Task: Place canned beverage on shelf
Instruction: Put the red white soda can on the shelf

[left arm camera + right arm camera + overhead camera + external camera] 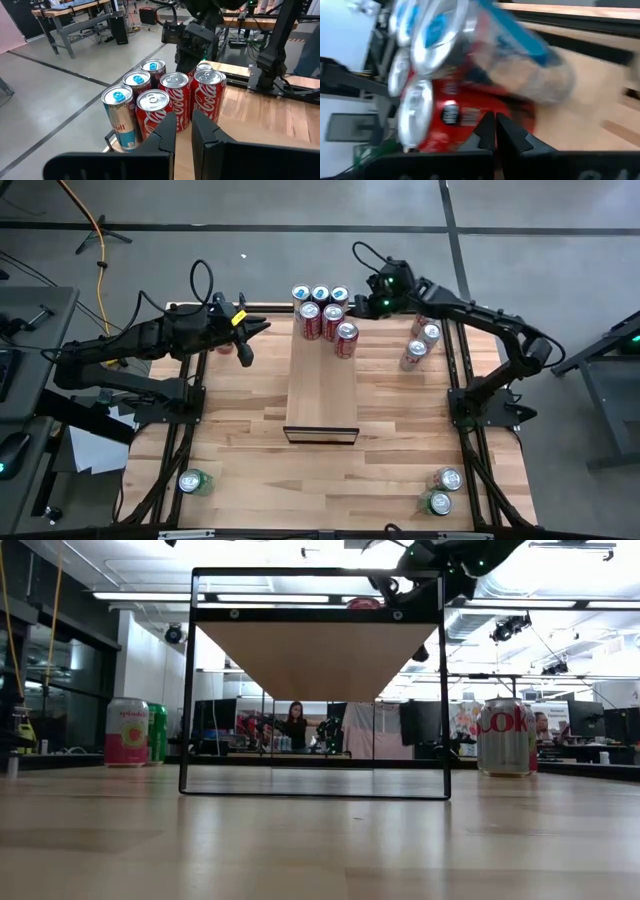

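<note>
The shelf [320, 385] is a pale wood panel raised on a dark frame [315, 780] at its near end. Several cans, red Coca-Cola [174, 97] and blue-topped ones [120, 112], stand upright in a cluster on its far end [325, 315]. My right gripper [372, 302] is shut at the cluster's far right side; it also shows in the left wrist view [192, 45]. My left gripper [255, 330] hovers left of the cluster, empty, its fingers a narrow gap apart [184, 132]. My right gripper has its shut fingertips [487, 131] right at the side of a red can [455, 117], coming slanted down from the table's far right. The view is blurred, and I cannot tell whether they touch it.
A few cans stand right of the shelf [420, 345], two at the near right corner [442, 490] and a green one at the near left [195, 482]. A pink can [126, 732] and a green can [158, 732] stand at the far left. A person is in the room behind.
</note>
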{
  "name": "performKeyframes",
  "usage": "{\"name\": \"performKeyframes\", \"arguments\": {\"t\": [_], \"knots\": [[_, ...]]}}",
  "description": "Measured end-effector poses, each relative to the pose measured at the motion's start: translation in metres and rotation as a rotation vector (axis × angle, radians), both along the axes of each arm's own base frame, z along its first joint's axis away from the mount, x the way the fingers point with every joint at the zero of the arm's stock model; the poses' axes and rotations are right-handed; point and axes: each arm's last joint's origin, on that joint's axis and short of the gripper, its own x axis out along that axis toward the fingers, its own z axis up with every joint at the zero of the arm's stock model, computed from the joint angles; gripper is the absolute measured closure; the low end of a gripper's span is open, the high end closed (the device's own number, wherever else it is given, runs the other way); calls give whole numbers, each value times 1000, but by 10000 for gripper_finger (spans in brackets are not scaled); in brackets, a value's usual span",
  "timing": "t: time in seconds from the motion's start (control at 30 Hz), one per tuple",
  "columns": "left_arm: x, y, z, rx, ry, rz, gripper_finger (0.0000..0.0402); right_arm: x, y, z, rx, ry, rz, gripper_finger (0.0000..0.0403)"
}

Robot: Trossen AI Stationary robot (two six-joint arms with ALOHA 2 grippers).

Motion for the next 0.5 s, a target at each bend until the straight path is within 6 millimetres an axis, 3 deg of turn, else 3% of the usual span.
{"name": "performKeyframes", "arguments": {"t": [0.5], "knots": [[0, 0, 0, 0, 2, 0, 401, 6, 4, 5, -21, -61, 15, 403]]}}
